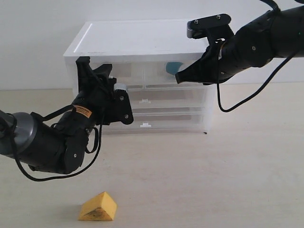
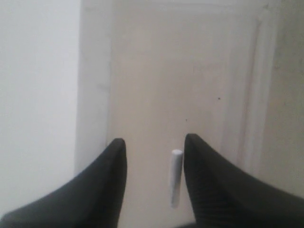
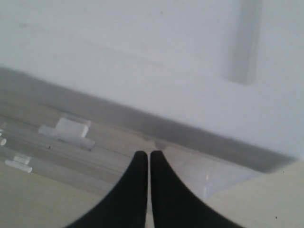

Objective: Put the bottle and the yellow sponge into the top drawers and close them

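Note:
Only the teal label of the bottle (image 1: 173,68) shows, through the translucent right top drawer (image 1: 164,75). My right gripper (image 1: 179,78) (image 3: 151,153) is shut with nothing in it, tips against that drawer's front. My left gripper (image 1: 96,71) (image 2: 154,142) is open at the left top drawer (image 2: 190,71). The drawer's white handle tab (image 2: 175,178) stands between the fingers, nearer one of them, not pinched. The yellow sponge (image 1: 98,207) lies alone on the table near the front edge, well apart from both grippers.
The white-topped cabinet (image 1: 137,38) stands at the back against the wall. Its two full-width drawers (image 1: 161,102) sit shut below the top ones, and their handle tabs (image 3: 71,127) show in the right wrist view. Bare table (image 1: 213,180) spreads between the cabinet and the sponge.

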Available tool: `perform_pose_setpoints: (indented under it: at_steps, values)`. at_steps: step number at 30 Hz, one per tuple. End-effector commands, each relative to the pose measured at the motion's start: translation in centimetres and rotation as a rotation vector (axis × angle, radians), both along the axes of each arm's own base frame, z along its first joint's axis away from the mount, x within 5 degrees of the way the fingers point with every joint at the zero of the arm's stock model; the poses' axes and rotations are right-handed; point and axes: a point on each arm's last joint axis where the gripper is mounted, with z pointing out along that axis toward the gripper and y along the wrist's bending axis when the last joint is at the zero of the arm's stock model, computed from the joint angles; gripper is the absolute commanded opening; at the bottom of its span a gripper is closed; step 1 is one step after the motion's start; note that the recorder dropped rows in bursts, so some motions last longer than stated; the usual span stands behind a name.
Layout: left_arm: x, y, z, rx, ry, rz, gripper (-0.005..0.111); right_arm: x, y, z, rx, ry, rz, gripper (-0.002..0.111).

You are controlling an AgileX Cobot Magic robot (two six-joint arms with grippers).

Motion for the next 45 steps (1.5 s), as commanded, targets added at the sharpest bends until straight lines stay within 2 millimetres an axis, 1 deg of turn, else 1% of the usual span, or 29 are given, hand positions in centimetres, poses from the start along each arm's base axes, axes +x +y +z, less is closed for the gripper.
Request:
perform_pose_setpoints:
  at_steps: [1, 3, 7, 10, 11, 17, 21, 29, 37, 42, 44, 45]
  values:
    - [0.4, 0.1, 0.3, -0.021, -0.015, 0.020, 0.034, 0.4, 0.1, 0.5, 0.014, -0.058, 0.020, 0.000]
    - [0.4, 0.1, 0.3, -0.021, -0.015, 0.020, 0.029, 0.4, 0.1, 0.5, 0.014, -0.058, 0.020, 0.000]
    - [0.4, 0.1, 0.3, -0.021, -0.015, 0.020, 0.013, 0.4, 0.1, 0.5, 0.014, -0.058, 0.020, 0.000]
    - [0.4, 0.1, 0.3, -0.021, -0.015, 0.020, 0.005, 0.4, 0.1, 0.5, 0.013, -0.056, 0.020, 0.000]
    - [0.4, 0.1, 0.3, -0.021, -0.015, 0.020, 0.004, 0.4, 0.1, 0.5, 0.013, -0.056, 0.020, 0.000]
    - [0.7, 0.2, 0.4, -0.030, -0.017, 0.030, 0.004, 0.4, 0.1, 0.5, 0.012, -0.054, 0.019, 0.000]
    - [1.1, 0.4, 0.8, -0.062, -0.016, 0.076, 0.004, 0.4, 0.1, 0.5, 0.011, -0.053, 0.019, 0.000]
    - [0.9, 0.5, 0.7, -0.050, -0.021, 0.102, 0.004, 0.4, 0.1, 0.5, 0.011, -0.053, 0.019, 0.000]
    - [-0.5, 0.0, -0.4, 0.014, 0.015, 0.087, 0.004, 0.4, 0.1, 0.6, 0.017, -0.062, 0.022, 0.000]
    - [-0.5, 0.2, -0.5, 0.004, 0.027, 0.121, 0.004, 0.4, 0.1, 0.6, 0.017, -0.062, 0.022, 0.000]
    - [-0.8, -0.1, -0.5, 0.004, 0.032, 0.128, 0.004, 0.5, 0.2, 0.3, 0.016, -0.060, 0.023, 0.000]
    - [-1.1, -0.6, -0.5, 0.001, 0.034, 0.119, 0.004, 0.6, 0.2, -0.1, 0.012, -0.051, 0.023, 0.000]
